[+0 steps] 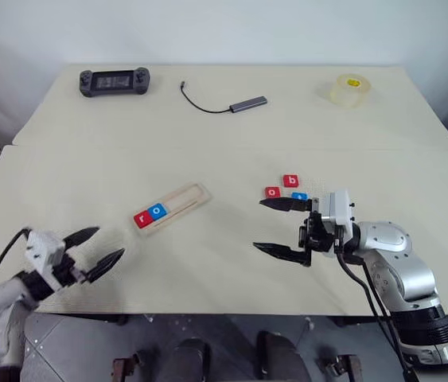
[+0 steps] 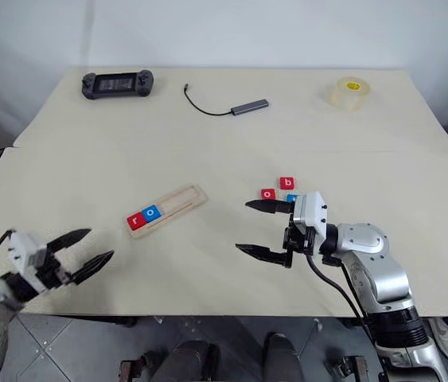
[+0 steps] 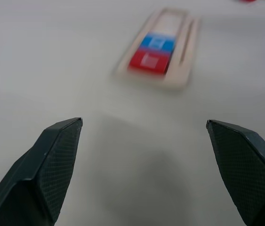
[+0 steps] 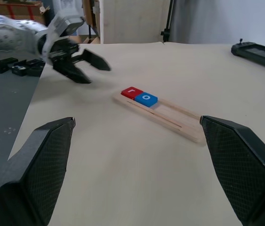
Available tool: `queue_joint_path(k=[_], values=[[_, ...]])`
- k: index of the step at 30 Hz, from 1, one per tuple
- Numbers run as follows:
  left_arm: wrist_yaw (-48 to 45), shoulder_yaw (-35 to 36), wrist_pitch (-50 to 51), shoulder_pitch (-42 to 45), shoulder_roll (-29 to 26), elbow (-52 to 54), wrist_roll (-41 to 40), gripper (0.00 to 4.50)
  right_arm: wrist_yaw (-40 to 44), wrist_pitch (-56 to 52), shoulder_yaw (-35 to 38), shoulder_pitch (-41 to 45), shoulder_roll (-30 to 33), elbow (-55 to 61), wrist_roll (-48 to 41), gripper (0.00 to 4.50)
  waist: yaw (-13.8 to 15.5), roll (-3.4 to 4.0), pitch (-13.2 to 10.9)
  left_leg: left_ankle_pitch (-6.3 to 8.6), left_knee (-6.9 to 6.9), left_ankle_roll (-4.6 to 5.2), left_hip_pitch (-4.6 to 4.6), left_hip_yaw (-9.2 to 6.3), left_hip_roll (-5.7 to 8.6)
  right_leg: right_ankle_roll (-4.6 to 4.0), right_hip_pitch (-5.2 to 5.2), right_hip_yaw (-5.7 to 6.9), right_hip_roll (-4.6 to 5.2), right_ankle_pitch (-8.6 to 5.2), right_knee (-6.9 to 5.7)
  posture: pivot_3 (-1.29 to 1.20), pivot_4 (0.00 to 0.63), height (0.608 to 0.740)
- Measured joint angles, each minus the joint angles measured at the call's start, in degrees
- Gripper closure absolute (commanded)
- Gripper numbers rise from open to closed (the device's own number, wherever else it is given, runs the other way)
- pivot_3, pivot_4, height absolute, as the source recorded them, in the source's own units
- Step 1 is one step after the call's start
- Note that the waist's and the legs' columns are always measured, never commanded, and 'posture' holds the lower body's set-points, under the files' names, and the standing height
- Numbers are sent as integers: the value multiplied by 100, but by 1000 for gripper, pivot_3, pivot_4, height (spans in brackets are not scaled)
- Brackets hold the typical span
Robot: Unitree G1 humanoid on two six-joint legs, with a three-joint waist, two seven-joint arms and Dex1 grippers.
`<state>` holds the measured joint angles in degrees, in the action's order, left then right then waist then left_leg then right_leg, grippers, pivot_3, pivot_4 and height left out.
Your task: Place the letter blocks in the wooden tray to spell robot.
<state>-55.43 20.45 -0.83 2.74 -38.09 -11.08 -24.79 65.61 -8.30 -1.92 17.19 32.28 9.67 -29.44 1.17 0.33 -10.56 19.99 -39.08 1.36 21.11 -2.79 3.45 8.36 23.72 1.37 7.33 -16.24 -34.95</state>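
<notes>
1. Head camera, either eye: a long pale-wood tray [image 1: 172,206] with a lengthwise groove lies at an angle near the middle of a cream table [image 1: 208,143]. A red square block marked "r" [image 1: 142,219] sits at the tray's near-left end, with a blue square block marked "o" [image 1: 157,211] touching it. Three loose blocks lie well to the tray's right: a red "o" block [image 1: 272,192], a red "b" block [image 1: 290,181] and a blue block [image 1: 299,196] partly hidden by a finger.
2. The right gripper [image 1: 278,227] hovers just beside those loose blocks, jaws spread wide, holding nothing. The left gripper [image 1: 96,251] hangs at the near-left edge, jaws apart and empty.
3. Along the far edge: a black handheld game console [image 1: 114,81], a grey USB hub with black cable [image 1: 247,103] and a roll of clear tape [image 1: 349,89].
4. Left wrist camera: two black fingers [image 3: 52,165] stand apart, the tray beyond them.
5. Right wrist camera: wide-spread fingers [image 4: 43,165] frame the tray and the left gripper.
</notes>
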Motion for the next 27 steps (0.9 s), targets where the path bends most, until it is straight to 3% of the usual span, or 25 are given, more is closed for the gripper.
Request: queue_joint_path(k=[4, 9, 27], values=[[-281, -585, -86, 1101, -166, -954, 446, 0, -34, -32, 18, -7, 31, 4, 19, 45, -67, -2, 1, -1, 0, -1, 2, 4, -2, 0, 4, 0, -11, 0, -4, 0, 150, 740], [-686, -947, -176, 1663, -251, -1659, 679, 0, -174, -32, 49, -24, 32, 17, 54, 45, -158, -2, 1, 0, 3, -1, 4, 10, -4, 0, 14, 4, -11, 0, -8, 0, 150, 740], [-1123, -1014, -122, 1658, -337, -1788, 697, 0, -457, -41, 218, -272, 79, 348, 101, 45, -128, -2, 1, 0, -2, -1, 3, 10, -4, 0, 11, 1, -7, 0, -12, 0, 150, 740]])
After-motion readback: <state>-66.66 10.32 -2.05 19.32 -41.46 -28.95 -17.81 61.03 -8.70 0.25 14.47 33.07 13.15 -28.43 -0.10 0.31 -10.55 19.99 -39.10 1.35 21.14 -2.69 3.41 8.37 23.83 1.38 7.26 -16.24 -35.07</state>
